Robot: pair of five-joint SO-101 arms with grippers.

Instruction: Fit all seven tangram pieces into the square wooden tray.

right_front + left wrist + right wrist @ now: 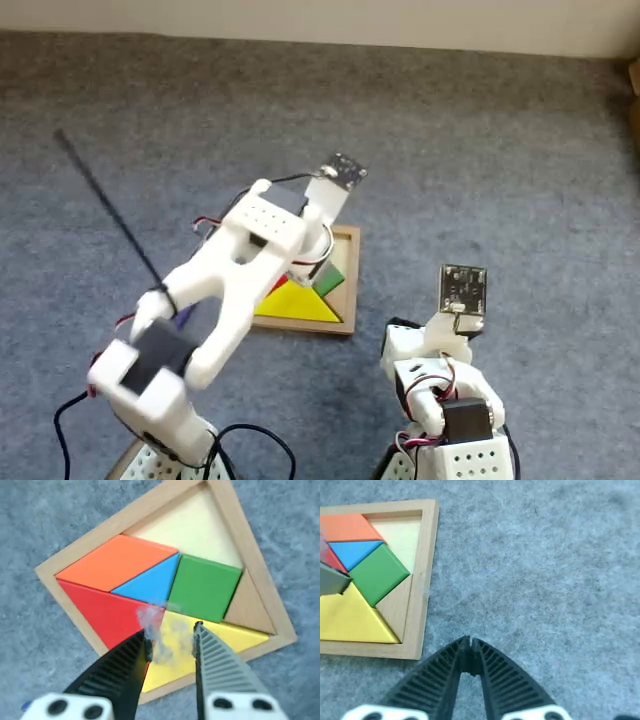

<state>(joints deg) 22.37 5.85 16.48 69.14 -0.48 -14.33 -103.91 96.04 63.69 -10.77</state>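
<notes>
The square wooden tray lies on grey carpet. It holds an orange parallelogram, a blue triangle, a green square, a red triangle, a yellow triangle and a wood-coloured triangle. One corner shows a pale triangular area that looks like bare tray floor. My left gripper hangs open just above the seam between red and yellow, holding nothing. My right gripper is shut over bare carpet beside the tray. In the high view the left arm covers most of the tray.
A thin black cable runs across the carpet to the left of the left arm. A small blue-violet thing peeks out beside that arm; I cannot tell what it is. The right arm sits folded near the front edge. Open carpet lies behind and to the right.
</notes>
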